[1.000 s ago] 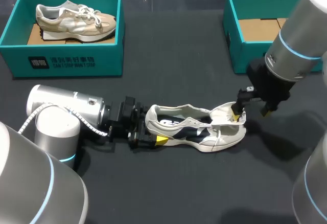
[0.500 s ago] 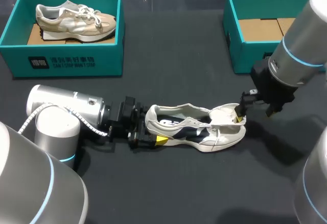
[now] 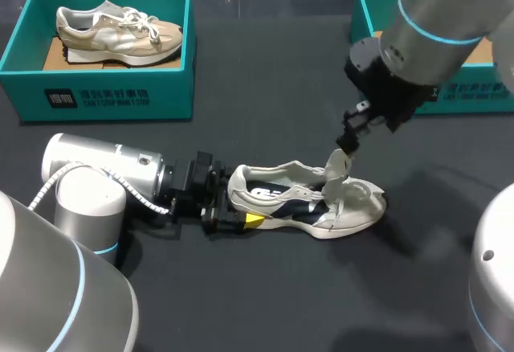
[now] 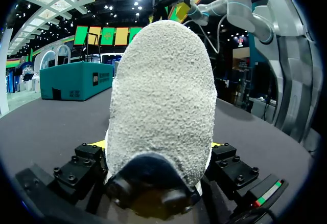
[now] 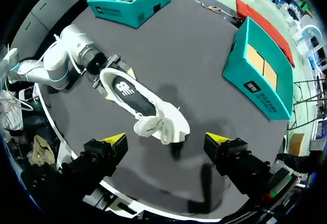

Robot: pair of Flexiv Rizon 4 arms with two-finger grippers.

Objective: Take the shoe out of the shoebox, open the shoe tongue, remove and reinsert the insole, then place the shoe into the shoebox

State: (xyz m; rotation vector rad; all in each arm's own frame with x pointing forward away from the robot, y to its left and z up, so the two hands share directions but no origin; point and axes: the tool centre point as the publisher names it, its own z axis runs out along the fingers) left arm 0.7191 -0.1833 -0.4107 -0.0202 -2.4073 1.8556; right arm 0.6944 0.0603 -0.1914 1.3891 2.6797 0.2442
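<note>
Left fingers (image 4: pixel 77 171) tight on pebbled, rounded heel (image 4: pixel 161 96) of white shoe (image 3: pixel 353 211); right fingers (image 5: pixel 109 150) wide apart above.

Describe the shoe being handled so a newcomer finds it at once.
On the dark table, in front of the teal boxes, a white shoe with dark lining lies in the open. Unlike the beige shoe inside the left box, its heel is held by the left gripper and its tongue stands up.
</note>
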